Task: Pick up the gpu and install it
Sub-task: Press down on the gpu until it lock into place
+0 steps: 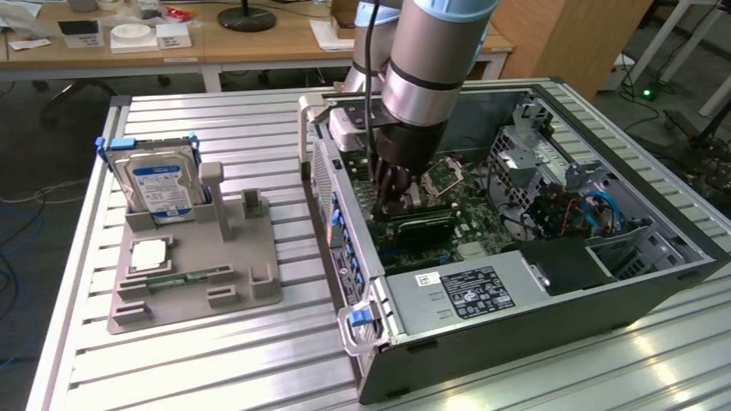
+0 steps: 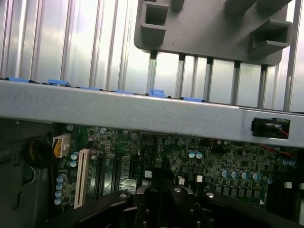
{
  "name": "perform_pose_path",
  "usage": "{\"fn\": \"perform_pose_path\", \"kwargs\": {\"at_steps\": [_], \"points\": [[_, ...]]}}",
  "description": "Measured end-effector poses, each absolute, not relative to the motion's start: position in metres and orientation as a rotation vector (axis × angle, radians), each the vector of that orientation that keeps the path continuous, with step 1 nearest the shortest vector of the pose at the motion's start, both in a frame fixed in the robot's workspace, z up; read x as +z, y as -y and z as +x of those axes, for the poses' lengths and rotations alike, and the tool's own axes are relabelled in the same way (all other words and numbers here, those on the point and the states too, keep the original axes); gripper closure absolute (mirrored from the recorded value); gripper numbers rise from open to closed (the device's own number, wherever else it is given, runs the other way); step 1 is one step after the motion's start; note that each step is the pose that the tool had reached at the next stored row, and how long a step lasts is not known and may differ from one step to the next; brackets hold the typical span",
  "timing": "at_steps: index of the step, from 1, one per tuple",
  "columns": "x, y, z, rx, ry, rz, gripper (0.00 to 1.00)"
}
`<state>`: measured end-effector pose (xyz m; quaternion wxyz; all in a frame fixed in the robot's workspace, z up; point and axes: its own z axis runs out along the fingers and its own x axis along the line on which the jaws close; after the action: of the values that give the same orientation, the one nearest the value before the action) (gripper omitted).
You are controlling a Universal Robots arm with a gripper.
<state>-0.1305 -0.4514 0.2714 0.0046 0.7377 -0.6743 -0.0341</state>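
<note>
- The gpu (image 1: 425, 224), a thin flat card with dark components lying low across the green motherboard (image 1: 457, 201), sits inside the open dark-grey computer case (image 1: 594, 295), just under the arm's tip; its edge looks seated or nearly seated in a slot, though I cannot tell if it is fully home.
- The claw (image 1: 395, 205), black and ribbed, is closed and pressed down at the card's 9 o'clock end in the exterior view; whether it grips the card or only pushes on it I cannot tell.
- In the wrist view the claw's dark body (image 2: 161, 209) hangs over the board, with a white expansion slot (image 2: 81, 178) near it and the case's grey side wall (image 2: 142, 111) beyond.
- Risk, as I judge it: if the card's edge is off the slot line, downward force could bend the board or leave one end proud; the silver end bracket could also catch on the case's rear wall.
- At 9 o'clock of the case, a grey moulded parts holder (image 1: 194, 274) carries a silver hard drive with blue label (image 1: 160, 188) upright and a small green memory stick (image 1: 183, 278) lying flat.
- Everything rests on a ribbed aluminium worktop (image 1: 228, 360).
- At 12 o'clock stand wooden desks (image 1: 228, 43) with papers and a black lamp base (image 1: 246, 17).
</note>
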Motion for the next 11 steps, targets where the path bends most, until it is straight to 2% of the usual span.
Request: {"fn": "perform_pose_path", "kwargs": {"at_steps": [11], "points": [[0.287, 0.451, -0.138, -0.107, 2.097, 2.323, 0.89]]}}
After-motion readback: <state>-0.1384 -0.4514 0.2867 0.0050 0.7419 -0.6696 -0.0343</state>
